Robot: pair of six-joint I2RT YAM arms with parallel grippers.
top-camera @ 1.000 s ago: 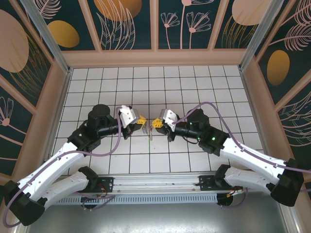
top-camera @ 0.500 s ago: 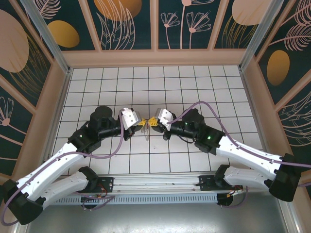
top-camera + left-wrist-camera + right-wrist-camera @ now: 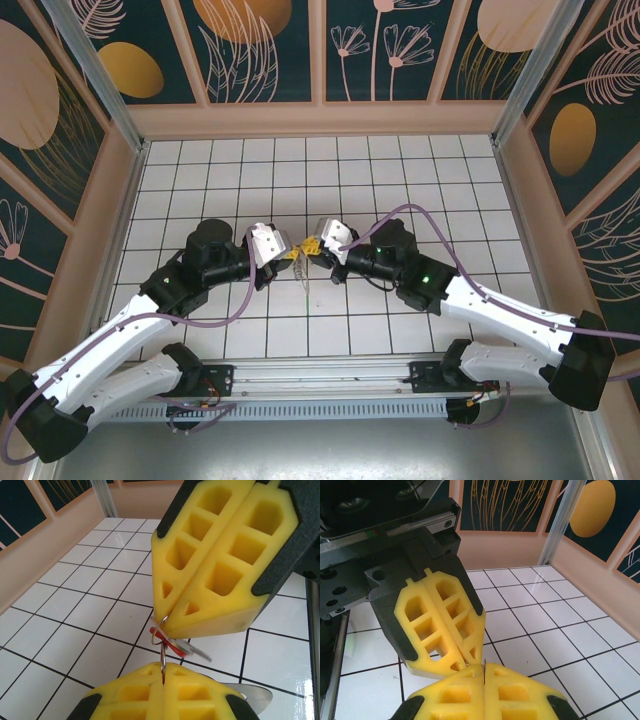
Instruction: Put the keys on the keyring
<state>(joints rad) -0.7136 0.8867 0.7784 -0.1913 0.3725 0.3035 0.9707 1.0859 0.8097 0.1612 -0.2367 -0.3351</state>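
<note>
Presently, the left gripper [image 3: 289, 251] is standing fully closed. Its yellow pads [image 3: 130, 695] are pressing together on a thin wire of the keyring [image 3: 163, 656], which is rising edge-on out of the seam between them. The right gripper [image 3: 313, 245] is facing it tip to tip, almost touching, and its pads [image 3: 210, 580] are likewise pressing shut. The top of the wire loop is reaching the right gripper's tip. In that gripper's own wrist view a thin metal edge is showing in the seam, but I cannot tell whether it is key or ring. The keys [image 3: 161, 636], red-headed with a silvery blade, are sitting against the wire just under the right gripper's tip, between the two tips. Both grippers are hovering above the tiled table [image 3: 400, 180].
</note>
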